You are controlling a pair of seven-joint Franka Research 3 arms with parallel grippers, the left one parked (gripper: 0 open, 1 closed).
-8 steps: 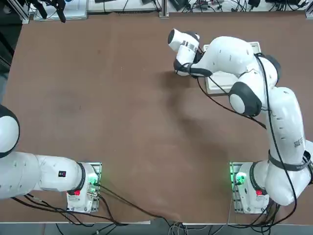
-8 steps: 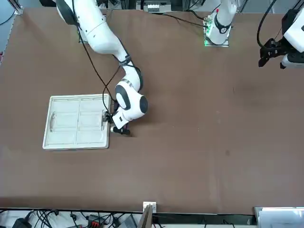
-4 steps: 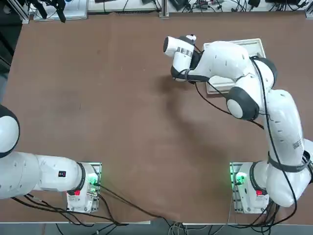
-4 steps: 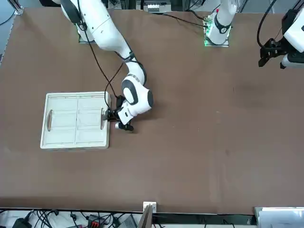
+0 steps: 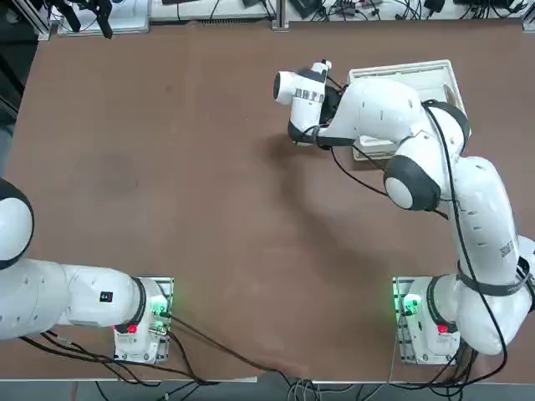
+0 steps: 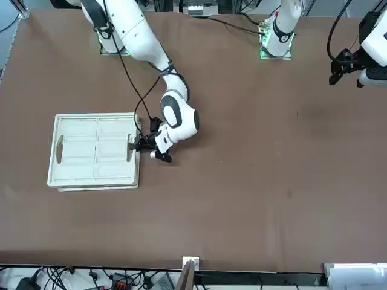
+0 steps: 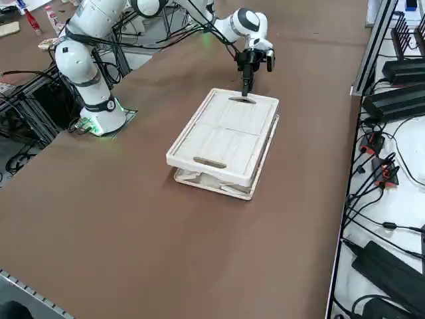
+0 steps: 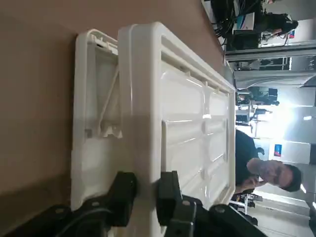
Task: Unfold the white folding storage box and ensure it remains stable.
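My right claw (image 8: 147, 195) grips the box's (image 7: 222, 129) top rim (image 8: 140, 113) at one end; its long axis runs left to right, so I'd lift upward.

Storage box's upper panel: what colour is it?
The panel is plain off-white, best seen in the right side view.
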